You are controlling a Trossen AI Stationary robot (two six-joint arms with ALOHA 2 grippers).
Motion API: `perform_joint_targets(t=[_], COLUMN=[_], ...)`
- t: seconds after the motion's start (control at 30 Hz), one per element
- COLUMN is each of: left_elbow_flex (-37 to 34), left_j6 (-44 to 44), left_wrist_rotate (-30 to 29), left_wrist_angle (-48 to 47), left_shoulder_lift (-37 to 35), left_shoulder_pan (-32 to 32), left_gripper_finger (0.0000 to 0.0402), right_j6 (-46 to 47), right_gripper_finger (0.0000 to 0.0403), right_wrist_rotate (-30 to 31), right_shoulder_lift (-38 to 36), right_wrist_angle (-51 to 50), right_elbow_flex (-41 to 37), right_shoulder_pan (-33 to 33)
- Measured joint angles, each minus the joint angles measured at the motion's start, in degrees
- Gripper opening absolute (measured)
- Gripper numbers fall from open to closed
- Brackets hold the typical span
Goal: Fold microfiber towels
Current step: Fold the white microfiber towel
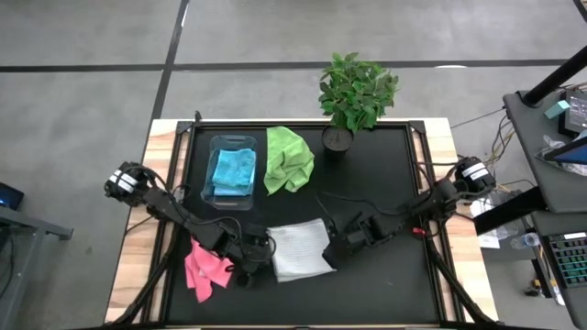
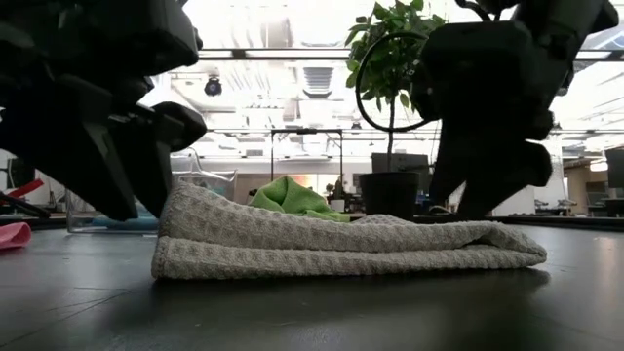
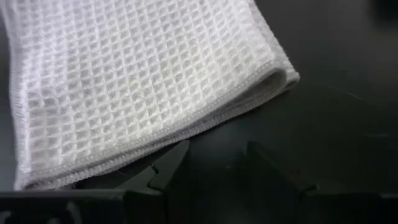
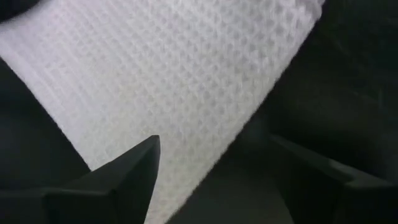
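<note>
- High view: the white towel (image 1: 300, 249) lies folded on the black mat (image 1: 385, 165), between the left gripper (image 1: 260, 249) and the right gripper (image 1: 336, 246). A blue towel (image 1: 232, 171) sits in the bin (image 1: 209, 147), the green towel (image 1: 288, 159) beside it, the pink towel (image 1: 205, 269) at the mat's left edge. A plant (image 1: 356, 92) stands at the back.
- Low view: the white towel lies flat, both grippers just beside its ends.
- Left wrist view: the fingers (image 3: 166, 167) stand partly apart, holding nothing, at the towel's hem.
- Right wrist view: the fingers (image 4: 138, 163) are spread wide and empty, over the towel's edge.
</note>
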Motion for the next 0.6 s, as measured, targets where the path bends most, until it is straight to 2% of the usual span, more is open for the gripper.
perform_joint_targets(t=[0.37,0.6], left_elbow_flex=[-0.15,-1.72], left_j6=[0.02,0.02], left_wrist_rotate=[-0.46,-0.66], left_wrist_angle=[0.79,3.20], left_shoulder_lift=[0.00,0.00], left_shoulder_pan=[0.07,0.09], left_gripper_finger=[0.0143,0.0143], right_j6=[-2.89,-0.89], right_gripper_finger=[0.0288,0.0288], right_wrist_rotate=[1.27,1.33], right_shoulder_lift=[-0.02,0.22], right_wrist_angle=[0.80,7.58], right_elbow_flex=[-0.78,-4.46], right_shoulder_pan=[-0.51,-0.63])
